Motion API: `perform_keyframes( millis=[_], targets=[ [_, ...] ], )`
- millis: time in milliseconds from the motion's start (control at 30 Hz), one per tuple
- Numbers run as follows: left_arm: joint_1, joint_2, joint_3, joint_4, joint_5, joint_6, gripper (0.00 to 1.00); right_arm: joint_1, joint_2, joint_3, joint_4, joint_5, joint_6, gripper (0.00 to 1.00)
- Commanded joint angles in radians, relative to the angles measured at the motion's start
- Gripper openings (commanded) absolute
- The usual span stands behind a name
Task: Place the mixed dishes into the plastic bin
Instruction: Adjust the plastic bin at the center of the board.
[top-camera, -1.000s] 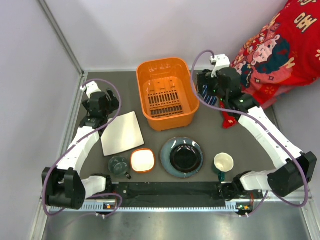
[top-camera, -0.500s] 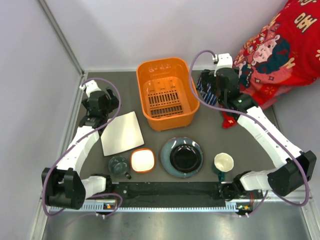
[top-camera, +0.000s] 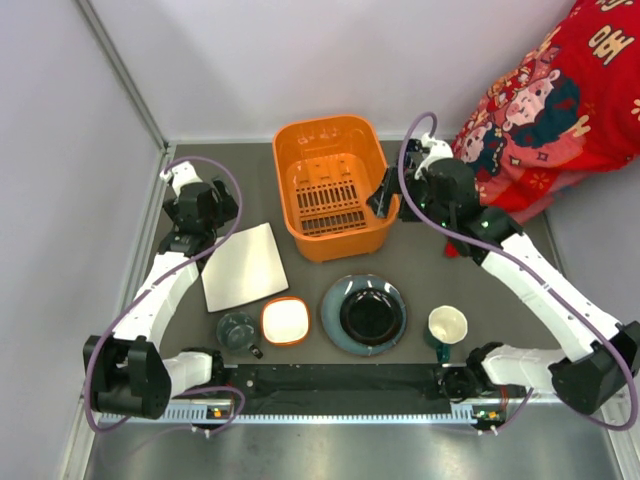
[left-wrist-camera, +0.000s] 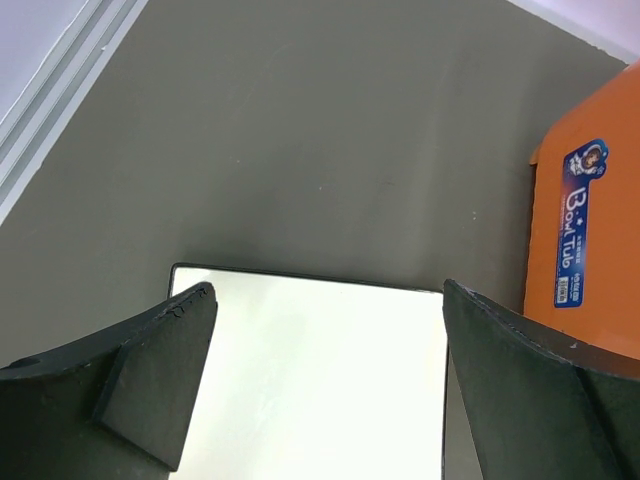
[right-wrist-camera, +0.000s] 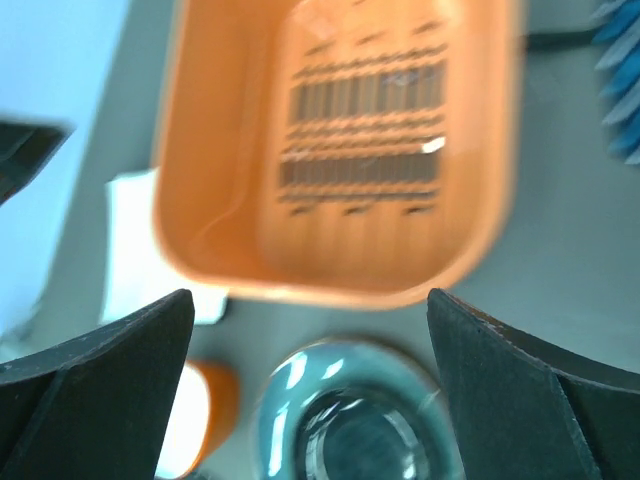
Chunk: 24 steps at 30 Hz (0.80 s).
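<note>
The orange plastic bin (top-camera: 332, 185) stands at the back middle with nothing in it. In front of it lie the white square plate (top-camera: 245, 265), small teal cup (top-camera: 237, 330), orange bowl (top-camera: 286, 321), round blue-grey plate (top-camera: 364, 314) and cream mug (top-camera: 447, 326). My left gripper (top-camera: 203, 232) hovers open over the far edge of the white plate (left-wrist-camera: 310, 390), and the left gripper (left-wrist-camera: 327, 290) holds nothing. My right gripper (top-camera: 385, 196) hangs open beside the bin's right rim. Seen from the wrist, the right gripper (right-wrist-camera: 308, 295) looks down on the bin (right-wrist-camera: 350, 150) and the blue-grey plate (right-wrist-camera: 350, 425).
A striped blue necktie (right-wrist-camera: 620, 90) lies right of the bin. A large red patterned cloth bundle sits at the back right. Grey walls close off the left and back of the table. The arms' base rail (top-camera: 340, 385) runs along the near edge.
My right arm has swung left from the back right corner to the bin's right rim, and its wrist now faces the near dishes. The left arm has not moved.
</note>
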Motion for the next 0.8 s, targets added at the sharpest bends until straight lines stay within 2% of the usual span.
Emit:
perform_keyframes(
  millis=[0,100,200,400,633,767],
  targets=[
    [0.0,-0.025,0.039,0.006,-0.006,0.001,0.99,0.093,-0.053,-0.034,0.025,-0.159,0.077,0.99],
    [0.0,-0.026,0.036,0.003,-0.003,-0.011,0.99,0.205,-0.04,-0.051,0.03,-0.117,0.06,0.99],
    [0.0,-0.026,0.034,0.003,0.001,-0.014,0.99,0.31,0.009,-0.063,0.027,0.0,0.037,0.99],
    [0.0,-0.034,0.037,-0.008,-0.003,0.0,0.99,0.458,0.103,-0.069,0.058,0.138,0.038,0.99],
    [0.0,-0.037,0.036,-0.018,-0.006,0.009,0.99,0.486,0.229,-0.057,0.146,0.12,0.058,0.98],
    [0.0,-0.037,0.04,-0.024,-0.005,0.009,0.99,0.486,0.318,0.009,0.179,0.112,0.035,0.98]
  ],
)
